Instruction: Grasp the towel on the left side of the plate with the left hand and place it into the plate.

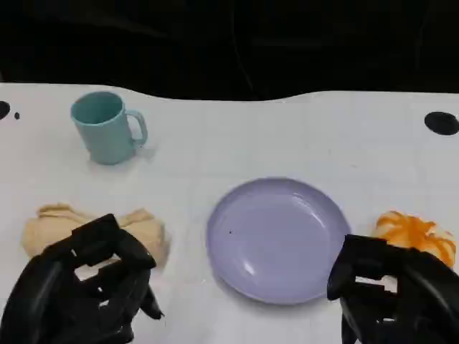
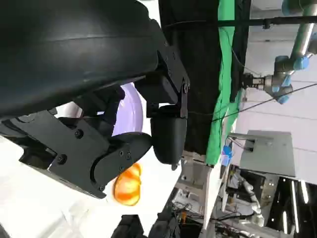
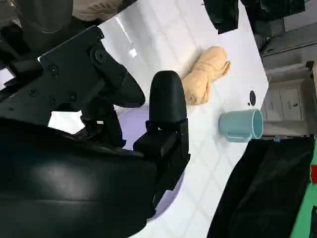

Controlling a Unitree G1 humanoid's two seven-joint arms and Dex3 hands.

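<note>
Both hands hang low at the near edge of the table [image 1: 287, 129]. Left hand [image 1: 82, 290] holds nothing, its fingers nearly closed and curved, just in front of the towel [image 1: 50, 228]. Right hand [image 1: 394, 294] is empty too, fingers nearly closed. Towel lies bunched, left of the plate [image 1: 276, 240]. An orange thing [image 1: 419, 235] lies right of the plate; a mug [image 1: 107, 127] stands farther back.

Head looks down; all views share the plate [image 1: 276, 240].
</note>
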